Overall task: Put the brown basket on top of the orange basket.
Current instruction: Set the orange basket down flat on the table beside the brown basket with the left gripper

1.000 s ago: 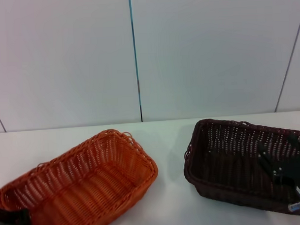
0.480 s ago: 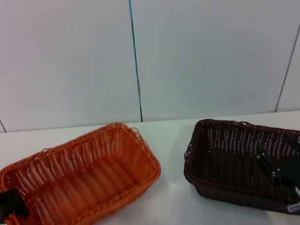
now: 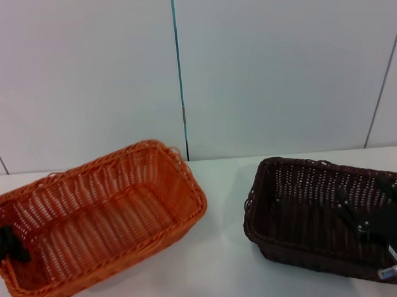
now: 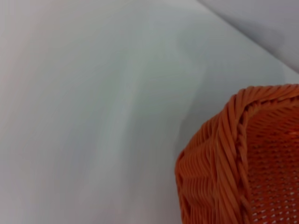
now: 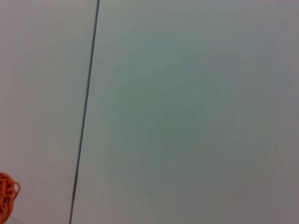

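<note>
The orange basket (image 3: 100,220) is at the left of the white table, tilted with its near-left end raised. My left gripper (image 3: 3,244) is shut on the rim of that end at the picture's left edge. A corner of the orange basket shows in the left wrist view (image 4: 243,163), and a small bit of it in the right wrist view (image 5: 5,196). The brown basket (image 3: 305,213) stands on the table at the right. My right gripper (image 3: 374,227) is at the brown basket's right part, over its inside and near wall.
The white table (image 3: 222,265) runs between the two baskets. A pale panelled wall (image 3: 261,68) with a dark vertical seam stands behind the table. The right wrist view shows mostly this wall.
The orange basket has risen and swung with my left gripper, which moved up along the left edge. The brown basket and my right gripper have stayed put.
</note>
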You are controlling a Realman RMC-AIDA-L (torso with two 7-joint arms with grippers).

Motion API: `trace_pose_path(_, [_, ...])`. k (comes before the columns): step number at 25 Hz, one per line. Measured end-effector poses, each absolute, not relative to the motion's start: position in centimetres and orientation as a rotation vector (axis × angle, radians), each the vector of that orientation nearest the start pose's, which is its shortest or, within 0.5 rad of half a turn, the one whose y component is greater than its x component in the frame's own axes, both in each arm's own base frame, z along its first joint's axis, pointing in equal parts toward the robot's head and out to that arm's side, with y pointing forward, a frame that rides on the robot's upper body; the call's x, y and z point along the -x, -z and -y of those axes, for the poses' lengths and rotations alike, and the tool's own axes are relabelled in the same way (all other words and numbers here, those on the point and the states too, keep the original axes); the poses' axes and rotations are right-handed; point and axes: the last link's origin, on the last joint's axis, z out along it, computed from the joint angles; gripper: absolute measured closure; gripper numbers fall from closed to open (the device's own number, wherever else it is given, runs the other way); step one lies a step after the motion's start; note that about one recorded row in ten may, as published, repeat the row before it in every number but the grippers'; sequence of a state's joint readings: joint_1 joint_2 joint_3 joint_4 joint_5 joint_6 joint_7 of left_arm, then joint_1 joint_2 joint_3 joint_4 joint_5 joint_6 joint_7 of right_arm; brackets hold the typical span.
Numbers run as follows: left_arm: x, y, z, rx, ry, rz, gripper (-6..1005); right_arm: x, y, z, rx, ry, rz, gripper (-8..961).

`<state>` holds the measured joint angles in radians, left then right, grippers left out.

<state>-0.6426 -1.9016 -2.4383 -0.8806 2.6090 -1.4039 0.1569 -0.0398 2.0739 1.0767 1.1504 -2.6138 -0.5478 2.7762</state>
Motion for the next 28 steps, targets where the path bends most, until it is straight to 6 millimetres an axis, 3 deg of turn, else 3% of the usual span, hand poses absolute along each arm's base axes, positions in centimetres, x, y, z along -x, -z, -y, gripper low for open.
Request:
trace_pose_path(5, [30.4,-10.9,-39.7,1.663,0.145,1.980,864,-23.9,2.6,-29.9,-0.720,-2.248,-2.772,271])
trace_pose_path(15, [28.3,-8.7,-41.5,1.826,0.073,1.902,864,-23.3,2.1,-29.3,-0.752,-2.266,-2.775,271])
trace_pose_path(23, [27.7,-8.2,-41.9,1.857,0.037,1.878,865,-23.0,1.7,-28.9,-0.723,-2.279,-2.776,272])
trace_pose_path(28, [27.3,-6.7,-41.9,1.886,0.006,1.898,865,-22.9,1.7,-28.8,-0.724,-2.282,-2.775,272])
